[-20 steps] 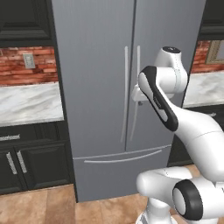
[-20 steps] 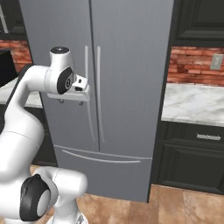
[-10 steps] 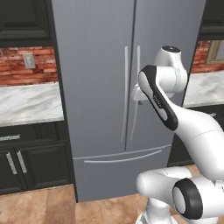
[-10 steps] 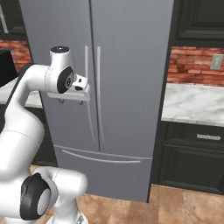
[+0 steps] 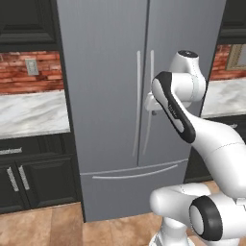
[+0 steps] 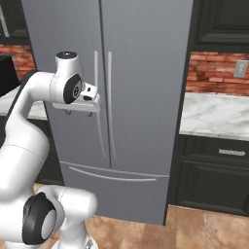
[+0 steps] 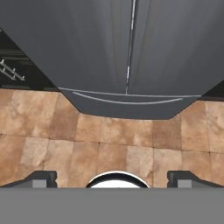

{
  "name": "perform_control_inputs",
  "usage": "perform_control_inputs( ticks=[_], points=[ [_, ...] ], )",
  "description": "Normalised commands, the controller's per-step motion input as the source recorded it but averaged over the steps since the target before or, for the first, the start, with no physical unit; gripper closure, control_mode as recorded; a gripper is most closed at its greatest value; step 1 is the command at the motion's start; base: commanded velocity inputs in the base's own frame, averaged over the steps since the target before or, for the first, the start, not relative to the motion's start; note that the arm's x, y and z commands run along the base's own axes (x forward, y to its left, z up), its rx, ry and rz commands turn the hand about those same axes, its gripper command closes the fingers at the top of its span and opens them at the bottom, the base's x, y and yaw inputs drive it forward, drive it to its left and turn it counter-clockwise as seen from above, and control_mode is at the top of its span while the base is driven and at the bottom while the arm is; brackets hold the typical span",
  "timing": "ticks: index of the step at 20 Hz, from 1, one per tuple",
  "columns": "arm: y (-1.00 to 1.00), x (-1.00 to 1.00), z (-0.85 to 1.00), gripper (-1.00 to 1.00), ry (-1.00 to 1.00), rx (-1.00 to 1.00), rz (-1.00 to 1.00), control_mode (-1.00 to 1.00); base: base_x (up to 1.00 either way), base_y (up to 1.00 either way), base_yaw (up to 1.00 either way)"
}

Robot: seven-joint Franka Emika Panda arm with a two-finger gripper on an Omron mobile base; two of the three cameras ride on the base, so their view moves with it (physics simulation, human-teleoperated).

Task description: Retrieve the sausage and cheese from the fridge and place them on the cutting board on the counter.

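The grey fridge (image 5: 105, 72) (image 6: 146, 73) (image 7: 83, 39) stands with both doors shut, its long silver handles (image 5: 138, 101) (image 6: 96, 97) side by side at the middle seam. My gripper (image 5: 153, 113) (image 6: 79, 113) (image 7: 112, 178) hangs just in front of the handles at mid-door height and points down at the floor. It is open, its fingertips (image 7: 41, 177) wide apart with nothing between them. The sausage and cheese are hidden behind the shut doors. The cutting board is out of view.
Marble counter (image 5: 29, 113) (image 6: 214, 114) over black cabinets (image 5: 29, 178) (image 6: 214, 170) flanks the fridge on both sides, backed by red brick wall (image 5: 19, 72). A freezer drawer with a curved handle (image 5: 132, 173) (image 7: 127, 100) sits below the doors. Tan floor tiles (image 7: 113, 135) lie in front.
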Motion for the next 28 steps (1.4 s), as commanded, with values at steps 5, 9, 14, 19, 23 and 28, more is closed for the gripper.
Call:
perform_control_inputs(
  ticks=[5,9,14,19,23,28],
  points=[
    [0.00,0.04,-0.03,-1.00,0.00,0.00,0.00,-1.00,0.00,0.00,0.00],
    [-0.26,0.39,-0.19,-1.00,-0.08,0.00,0.07,-1.00,0.00,0.00,0.00],
    [-0.32,0.44,-0.21,-1.00,-0.16,0.00,0.06,-1.00,0.00,0.00,0.00],
    [-0.14,0.42,-0.29,-1.00,-0.11,0.00,0.00,-1.00,0.00,0.00,0.00],
    [0.07,0.39,0.00,-1.00,0.00,0.00,-0.04,-1.00,0.00,0.00,0.00],
    [0.03,0.45,0.00,-1.00,0.00,0.00,-0.05,-1.00,0.00,0.00,0.00]
  ],
)
